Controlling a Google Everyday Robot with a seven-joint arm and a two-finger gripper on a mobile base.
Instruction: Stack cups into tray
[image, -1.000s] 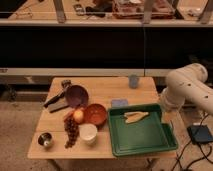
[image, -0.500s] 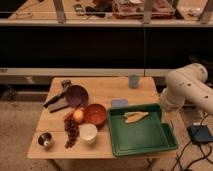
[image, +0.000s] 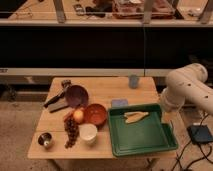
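The pale blue-grey cup (image: 133, 81) stands upright at the table's far edge, right of centre. The shiny steel cup (image: 45, 140) stands at the front left corner. The dark-green tray (image: 146, 138) lies at the front right of the table, with a pale flat piece (image: 136, 117) in its far part. No cup is in the tray. My white arm (image: 189, 91) hangs beside the table's right edge, next to the tray's far right corner. My gripper does not show; only the bulky arm segments are in view.
A purple bowl (image: 76, 95), orange bowl (image: 95, 114), white cup (image: 88, 133), grapes (image: 71, 132), a round fruit (image: 78, 116) and dark utensils (image: 55, 100) crowd the table's left half. A blue-grey flat square (image: 119, 103) lies behind the tray. A dark box (image: 201, 134) sits on the floor at right.
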